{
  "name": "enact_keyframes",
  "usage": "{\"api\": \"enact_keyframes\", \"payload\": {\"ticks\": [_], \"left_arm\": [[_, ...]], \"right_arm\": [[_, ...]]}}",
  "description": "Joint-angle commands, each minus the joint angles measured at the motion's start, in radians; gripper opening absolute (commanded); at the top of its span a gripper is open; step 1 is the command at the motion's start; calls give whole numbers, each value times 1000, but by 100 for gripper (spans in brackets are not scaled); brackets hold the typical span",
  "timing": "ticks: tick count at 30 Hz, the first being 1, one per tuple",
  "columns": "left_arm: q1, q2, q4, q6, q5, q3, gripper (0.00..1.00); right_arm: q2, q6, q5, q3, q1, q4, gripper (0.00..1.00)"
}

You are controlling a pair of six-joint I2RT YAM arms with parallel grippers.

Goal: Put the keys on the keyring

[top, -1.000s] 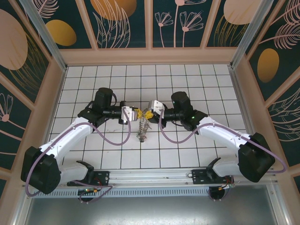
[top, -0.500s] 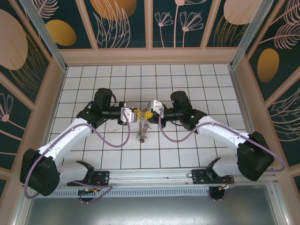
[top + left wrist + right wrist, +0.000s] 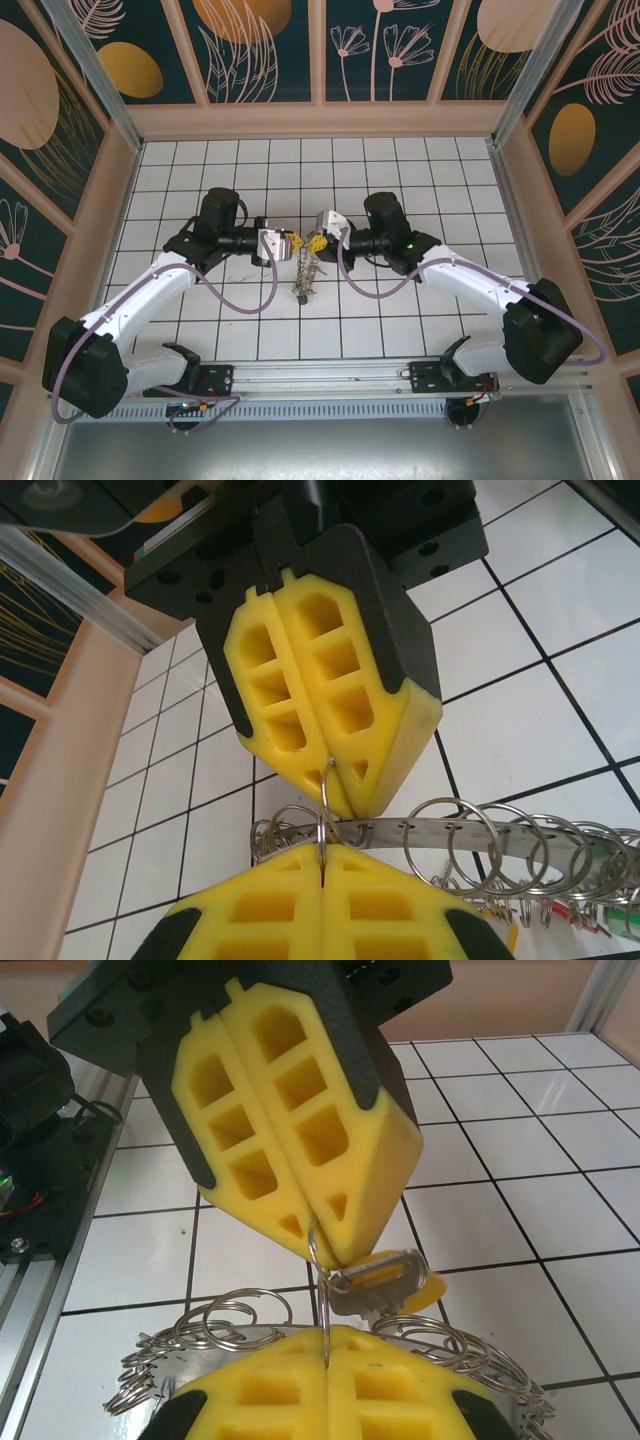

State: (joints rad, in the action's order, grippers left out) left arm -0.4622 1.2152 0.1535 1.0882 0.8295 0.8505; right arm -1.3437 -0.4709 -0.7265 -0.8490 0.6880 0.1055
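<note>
**Both pincers closed on one thin wire loop**

The left gripper (image 3: 322,865) and the right gripper (image 3: 327,1345) meet tip to tip above the white tiled table (image 3: 520,720). Their yellow, hollow-celled foam pads (image 3: 300,720) are pressed fully together on one small split ring (image 3: 324,800) of thin steel wire. A key (image 3: 385,1272) with a yellow plastic head hangs at this ring. Just below the tips is the keyring (image 3: 470,838), a flat grey metal band threaded with many such loops.

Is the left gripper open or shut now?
Shut: the left gripper has its yellow pads together, pinching a small ring.
</note>
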Motion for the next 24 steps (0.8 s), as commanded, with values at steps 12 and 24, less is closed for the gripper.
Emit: {"api": "enact_keyframes", "payload": {"ticks": [12,24], "left_arm": [[-7,18,52,82,61,-1,0],[-16,6,19,74,49,-39,0]], "right_arm": [[13,103,-91,-21,-53,146,0],[29,172,-116,4,-70,233,0]]}}
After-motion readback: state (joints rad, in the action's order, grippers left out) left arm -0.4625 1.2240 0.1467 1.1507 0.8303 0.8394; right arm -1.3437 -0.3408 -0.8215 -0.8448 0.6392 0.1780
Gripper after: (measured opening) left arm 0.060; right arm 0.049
